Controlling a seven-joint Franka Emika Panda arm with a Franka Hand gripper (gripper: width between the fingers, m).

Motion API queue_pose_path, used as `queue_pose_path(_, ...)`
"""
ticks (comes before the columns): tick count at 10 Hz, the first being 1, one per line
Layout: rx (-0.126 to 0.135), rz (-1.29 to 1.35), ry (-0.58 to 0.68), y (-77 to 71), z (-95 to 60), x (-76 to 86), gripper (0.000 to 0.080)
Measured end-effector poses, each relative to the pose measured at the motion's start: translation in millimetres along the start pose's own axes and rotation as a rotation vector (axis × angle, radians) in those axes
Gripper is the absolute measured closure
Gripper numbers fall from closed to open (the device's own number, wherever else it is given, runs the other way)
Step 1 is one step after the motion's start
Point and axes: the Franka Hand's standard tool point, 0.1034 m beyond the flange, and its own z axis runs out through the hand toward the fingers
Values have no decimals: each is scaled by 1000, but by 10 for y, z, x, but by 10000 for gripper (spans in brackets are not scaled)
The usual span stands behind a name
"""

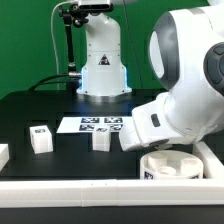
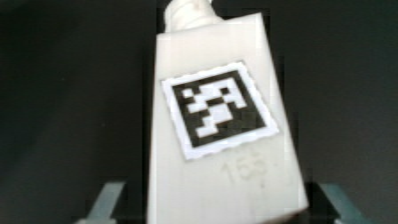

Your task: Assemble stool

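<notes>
In the wrist view a white stool leg [image 2: 214, 90] with a black-and-white tag stands lengthwise between my fingers [image 2: 111, 200]. My gripper [image 2: 222, 208] is shut on its near end, and a rounded peg shows at its far end. In the exterior view the round white seat [image 1: 170, 165] lies at the front on the exterior view's right, partly under my arm [image 1: 185, 90]. The arm's bulk hides my gripper and the held leg there. Two more legs [image 1: 40, 138] [image 1: 101, 139] stand on the black table.
The marker board [image 1: 95, 125] lies flat behind the two standing legs. Another white block [image 1: 3, 153] shows at the exterior view's left edge. A long white rail [image 1: 80, 190] edges the table's front. The arm's base [image 1: 103, 70] stands at the back.
</notes>
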Motion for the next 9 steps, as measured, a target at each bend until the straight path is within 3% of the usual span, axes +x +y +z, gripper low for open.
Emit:
queue_pose_path(2, 17, -19, -19, -8, -194, -216, 474)
queue_pose_path(4, 38, -50, -12, 28, -489, -461, 472)
queue_pose_path(8, 31, -50, 43, 39, -551, -412, 472)
queue_pose_path(9, 27, -59, 99, 62, -597, -324, 472)
